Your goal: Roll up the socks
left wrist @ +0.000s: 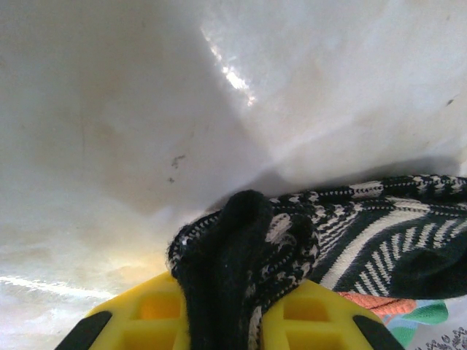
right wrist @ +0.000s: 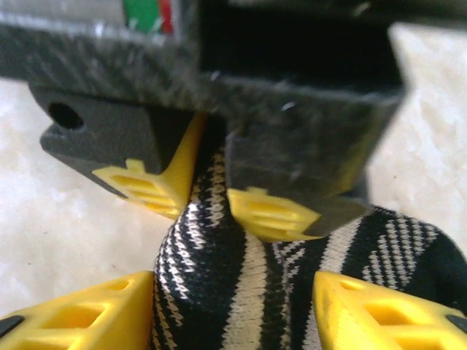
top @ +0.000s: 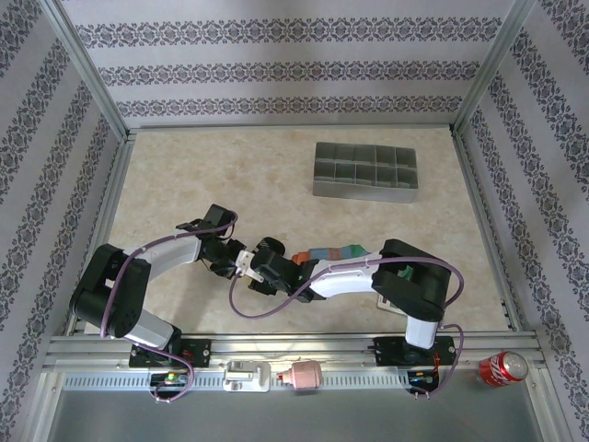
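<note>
Left wrist: one black sock (left wrist: pixel 350 226), one teal sock (left wrist: pixel 429 313).

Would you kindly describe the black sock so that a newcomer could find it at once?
On the pale table, look near the front edge where the two arms meet. The black sock is gripped there by the left hand, and the right hand is closing on it. Its beige stripes set it apart from the blue-teal sock just beside it.

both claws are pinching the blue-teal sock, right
No: the left claw is pinching and the right claw is closing on the black striped sock, not the blue-teal sock; the right wrist view shows its stripes at both claws.
</note>
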`<state>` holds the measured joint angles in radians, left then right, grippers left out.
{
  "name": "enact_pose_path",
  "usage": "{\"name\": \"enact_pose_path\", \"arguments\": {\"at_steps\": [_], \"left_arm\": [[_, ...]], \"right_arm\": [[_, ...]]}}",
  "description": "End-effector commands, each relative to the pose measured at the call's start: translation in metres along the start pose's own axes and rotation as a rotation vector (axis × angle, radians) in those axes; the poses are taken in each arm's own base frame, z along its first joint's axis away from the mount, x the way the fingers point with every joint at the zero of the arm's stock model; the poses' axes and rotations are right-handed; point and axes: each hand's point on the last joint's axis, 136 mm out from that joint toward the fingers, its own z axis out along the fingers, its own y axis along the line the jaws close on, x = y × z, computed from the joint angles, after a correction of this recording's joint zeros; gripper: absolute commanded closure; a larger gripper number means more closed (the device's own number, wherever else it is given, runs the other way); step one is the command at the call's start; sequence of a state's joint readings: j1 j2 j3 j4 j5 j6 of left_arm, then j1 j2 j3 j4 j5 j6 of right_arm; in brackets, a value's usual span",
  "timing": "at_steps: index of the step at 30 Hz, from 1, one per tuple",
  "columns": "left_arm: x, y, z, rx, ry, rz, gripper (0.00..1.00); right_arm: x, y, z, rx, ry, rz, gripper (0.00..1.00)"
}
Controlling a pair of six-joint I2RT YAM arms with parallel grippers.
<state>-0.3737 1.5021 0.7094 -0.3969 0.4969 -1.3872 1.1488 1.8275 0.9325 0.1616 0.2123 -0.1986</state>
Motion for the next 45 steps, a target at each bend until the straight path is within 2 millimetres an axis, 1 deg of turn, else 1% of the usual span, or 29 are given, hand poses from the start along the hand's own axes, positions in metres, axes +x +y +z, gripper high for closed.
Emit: {"name": "enact_pose_path", "arguments": {"at_steps": [1, 3, 5, 8, 10, 12, 14, 15, 17, 19, 23, 28, 31, 35, 37, 40, 45], "left_arm": [[-0.005, 0.050, 0.009, -0.182, -0.043, -0.041, 1.00], [-0.005, 0.048, 0.008, -0.172, -0.047, -0.035, 1.00], [-0.005, 0.043, 0.006, -0.155, -0.048, -0.026, 0.92], [-0.004, 0.034, 0.001, -0.117, -0.054, -0.018, 0.79], [-0.005, 0.026, -0.004, -0.088, -0.061, -0.012, 0.62], [-0.008, 0.018, -0.012, -0.051, -0.073, -0.014, 0.43], [-0.017, 0.008, -0.022, 0.000, -0.095, -0.020, 0.29], [-0.022, 0.001, -0.028, 0.036, -0.107, -0.025, 0.26], [-0.028, -0.011, -0.035, 0.101, -0.111, -0.035, 0.23], [-0.032, -0.021, -0.041, 0.140, -0.103, -0.031, 0.22], [-0.032, -0.029, -0.048, 0.164, -0.105, -0.002, 0.22], [-0.024, -0.034, -0.051, 0.207, -0.086, 0.051, 0.28], [-0.016, -0.036, -0.053, 0.218, -0.078, 0.098, 0.31], [-0.003, -0.035, -0.048, 0.227, -0.060, 0.151, 0.34], [0.002, -0.033, -0.042, 0.227, -0.050, 0.164, 0.37], [0.005, -0.028, -0.035, 0.219, -0.048, 0.163, 0.43], [0.005, -0.027, -0.035, 0.216, -0.071, 0.171, 0.46]], "right_arm": [[0.010, -0.006, 0.007, 0.030, 0.065, -0.026, 0.60], [0.013, -0.007, 0.010, 0.024, 0.086, -0.012, 0.76], [0.021, -0.006, 0.012, 0.018, 0.124, 0.006, 0.88], [0.038, -0.002, 0.015, -0.015, 0.180, 0.044, 0.99], [0.048, 0.004, 0.014, -0.052, 0.204, 0.069, 1.00], [0.059, 0.011, 0.014, -0.103, 0.221, 0.105, 1.00], [0.070, 0.016, 0.013, -0.156, 0.238, 0.151, 1.00], [0.074, 0.018, 0.013, -0.188, 0.241, 0.178, 1.00], [0.082, 0.023, 0.012, -0.249, 0.249, 0.234, 1.00], [0.089, 0.025, 0.011, -0.307, 0.255, 0.294, 1.00], [0.102, 0.025, 0.010, -0.395, 0.265, 0.414, 1.00], [0.118, 0.025, 0.010, -0.487, 0.297, 0.561, 1.00], [0.127, 0.025, 0.011, -0.533, 0.316, 0.659, 1.00], [0.136, 0.027, 0.012, -0.580, 0.357, 0.732, 1.00], [0.140, 0.027, 0.012, -0.585, 0.379, 0.752, 1.00], [0.145, 0.025, 0.012, -0.585, 0.399, 0.780, 1.00], [0.154, 0.022, 0.012, -0.584, 0.432, 0.839, 1.00]]}}
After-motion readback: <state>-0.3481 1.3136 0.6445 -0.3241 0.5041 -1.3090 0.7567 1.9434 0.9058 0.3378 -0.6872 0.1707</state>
